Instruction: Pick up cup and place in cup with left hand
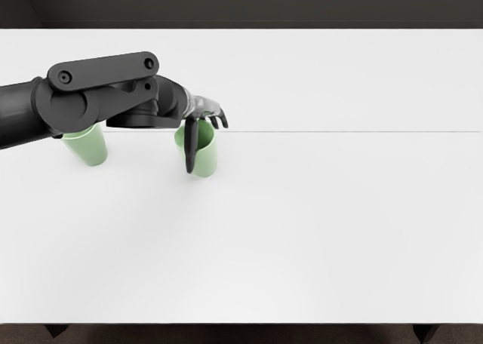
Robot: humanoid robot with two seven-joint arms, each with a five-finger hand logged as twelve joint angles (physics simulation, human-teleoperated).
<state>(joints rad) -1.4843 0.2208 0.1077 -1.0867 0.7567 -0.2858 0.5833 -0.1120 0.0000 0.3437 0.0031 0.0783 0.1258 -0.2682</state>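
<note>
My left hand [205,136] reaches in from the left and hangs over a light green cup [208,160] left of the middle of the table. The hand's fingers are spread; the long dark thumb points down across the cup's opening and front, and the other fingertips are at the rim's far right side. Whether any finger touches the cup cannot be told. A second green cup [91,149] stands further left, its upper part partly hidden under the forearm. The right arm is out of view.
The white table [302,231] stretches across the view, with a thin seam line running across it. Its front edge lies near the bottom of the picture, its back edge near the top. The dark left arm covers part of the upper left.
</note>
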